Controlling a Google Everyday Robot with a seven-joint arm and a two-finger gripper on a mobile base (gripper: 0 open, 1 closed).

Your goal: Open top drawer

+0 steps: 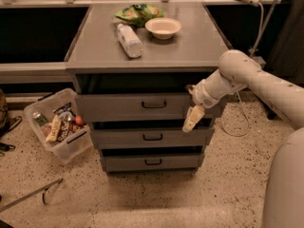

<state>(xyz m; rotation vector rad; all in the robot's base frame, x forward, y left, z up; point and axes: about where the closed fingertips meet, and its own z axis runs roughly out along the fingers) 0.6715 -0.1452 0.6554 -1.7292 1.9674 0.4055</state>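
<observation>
Top drawer (pixel 123 107) just under the grey surface (pixel 190 46), topmost of three fronts, black loop handle (pixel 154 104) at centre, dark gap above. Pincer (pixel 192 121) hanging tip-down at that front's right end, well apart from the handle; how far open, cannot tell. On the surface: water bottle (pixel 129 40), bowl (pixel 163 27), green bag (pixel 137 13).

Speckled terrazzo floor (pixel 228 194) is lit in warm, dim light. Grey metal cabinet (pixel 194 49) is set against a long counter (pixel 33 71), dark recesses on 2 sides. 1 clear plastic bin (pixel 71 148) is placed at its left.
</observation>
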